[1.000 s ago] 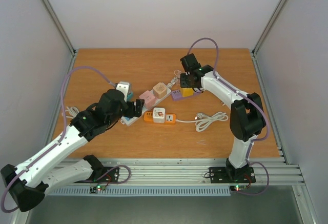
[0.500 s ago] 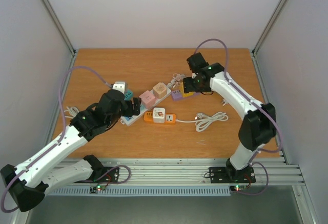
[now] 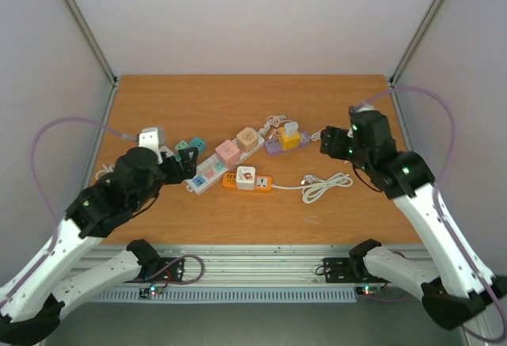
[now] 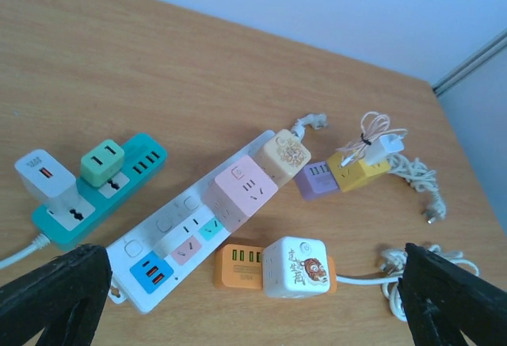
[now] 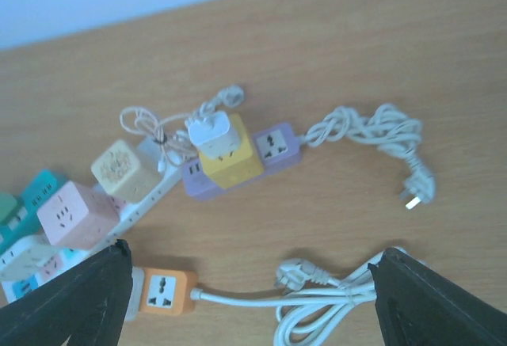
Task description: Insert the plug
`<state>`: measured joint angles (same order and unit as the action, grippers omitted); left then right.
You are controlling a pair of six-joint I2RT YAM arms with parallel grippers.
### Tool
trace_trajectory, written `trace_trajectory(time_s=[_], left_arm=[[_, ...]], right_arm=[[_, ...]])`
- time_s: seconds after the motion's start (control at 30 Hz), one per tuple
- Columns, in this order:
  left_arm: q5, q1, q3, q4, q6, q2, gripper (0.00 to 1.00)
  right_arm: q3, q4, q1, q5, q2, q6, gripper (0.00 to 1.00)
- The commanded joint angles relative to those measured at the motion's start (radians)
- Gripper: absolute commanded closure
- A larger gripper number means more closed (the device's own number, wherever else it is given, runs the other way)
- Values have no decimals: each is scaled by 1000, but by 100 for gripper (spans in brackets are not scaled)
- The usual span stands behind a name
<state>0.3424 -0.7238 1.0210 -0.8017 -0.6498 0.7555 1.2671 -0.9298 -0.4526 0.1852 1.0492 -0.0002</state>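
On the brown wooden counter (image 3: 238, 93), your right arm (image 3: 412, 184) has swung back from the socket cluster to its own side, and the left arm (image 3: 111, 195) has retreated too. The right pincer (image 5: 257, 302), a second ago down over the yellow cube-shaped socket block (image 5: 231, 160), now stands released and empty. The left pincer (image 4: 253, 302) gapes wide and holds nothing. The small white charger plug (image 5: 210, 130) sits on top of that block, so the insertion looks done.
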Motion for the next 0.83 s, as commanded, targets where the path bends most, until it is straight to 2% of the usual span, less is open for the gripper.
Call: trace_trajectory(time_s=[0.0, 0.17, 0.37, 0.57, 0.8], left_arm=[[-7, 2, 63, -47, 73, -80, 1], [17, 2, 163, -110, 159, -124, 1], [76, 2, 202, -118, 276, -163, 0], [117, 3, 196, -125, 302, -188, 1], [122, 2, 176, -106, 299, -186, 1]], right_arm=[[-44, -17, 3, 113, -150, 57, 15], [-73, -34, 3, 133, -289, 30, 2], [-105, -40, 3, 189, -404, 16, 2], [-137, -2, 3, 221, -484, 17, 1], [-124, 62, 3, 84, -478, -57, 2]])
